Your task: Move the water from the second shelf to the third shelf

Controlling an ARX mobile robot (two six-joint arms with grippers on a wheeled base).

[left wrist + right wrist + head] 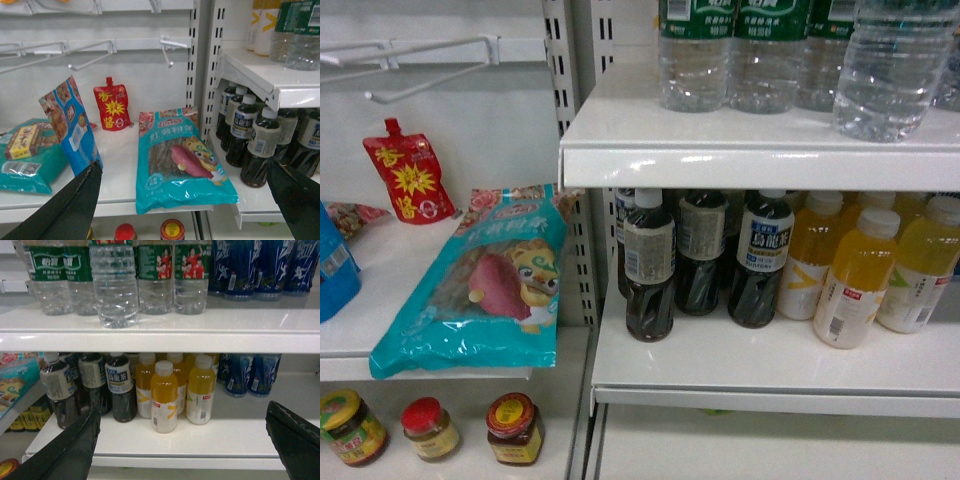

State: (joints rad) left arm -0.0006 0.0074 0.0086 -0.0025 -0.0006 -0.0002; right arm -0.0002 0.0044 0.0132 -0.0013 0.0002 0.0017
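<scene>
Water bottle (115, 285): clear, ribbed, upright at the front edge of the upper white shelf (160, 330), just ahead of a row of green-labelled water bottles (172, 275); its own label is mostly cropped from view.
Lower shelf (200, 440): dark tea bottles (119, 390) at left, yellow juice bottles (165, 397) beside them.
Adjacent bay: teal snack bag (182, 160), red spout pouch (112, 107).
Left gripper (185, 200): fingers spread wide, holding nothing.
Right gripper (185, 445): fingers spread wide, holding nothing, in front of the lower shelf.
</scene>
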